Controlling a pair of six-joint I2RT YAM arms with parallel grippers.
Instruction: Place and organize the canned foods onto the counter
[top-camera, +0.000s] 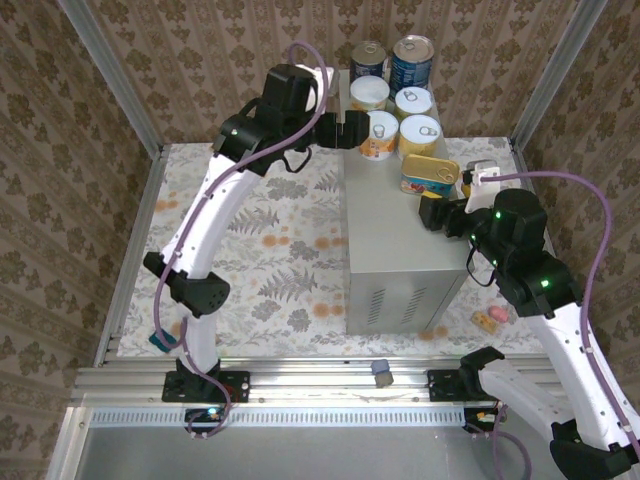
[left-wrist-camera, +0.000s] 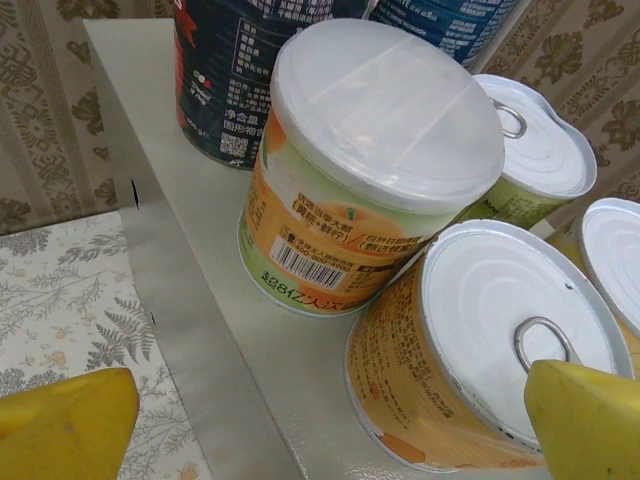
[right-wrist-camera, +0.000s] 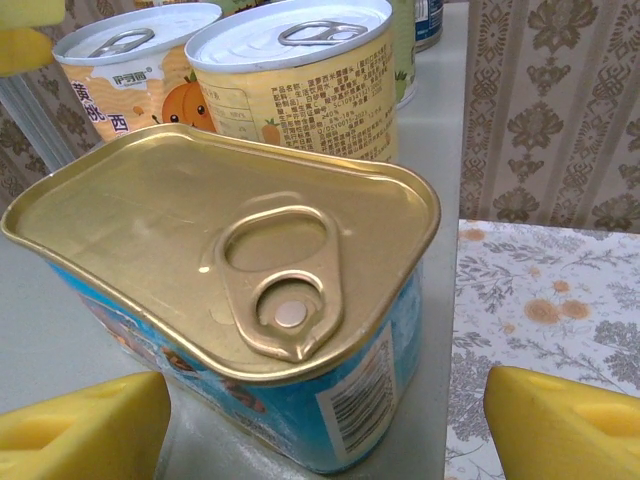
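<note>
— Seven tins, are they all up on the grey metal surface (top-camera: 395, 250)?

— All seven, bunched at its far end. Two dark-blue tins (top-camera: 411, 60) stand farthest from both tools, with four orange-, yellow- and green-labelled cans (top-camera: 413, 102) in front of them. The gold-topped oblong tin (top-camera: 430, 175) is nearest the right tool (top-camera: 430, 208).

— How does that tool stand?

— Jaws apart, nothing held. From its wrist camera the oblong tin (right-wrist-camera: 230, 270) lies flat just ahead, between the two yellow fingers (right-wrist-camera: 80, 425) — a clear gap shows on the right-hand side. Beyond it stand two pull-tab cans (right-wrist-camera: 300, 90).

— And the left tool (top-camera: 350, 130)?

— Spread wide and empty. It sits at the surface's left edge, just beside the nearest orange can (top-camera: 378, 135). In its own view that pull-tab can (left-wrist-camera: 480, 350) is just ahead, toward the right finger (left-wrist-camera: 585, 425), and a plastic-lidded can (left-wrist-camera: 370, 170) stands behind it. The left finger (left-wrist-camera: 65, 425) hangs out past the surface's edge, over the floral cloth (left-wrist-camera: 60, 290).
</note>
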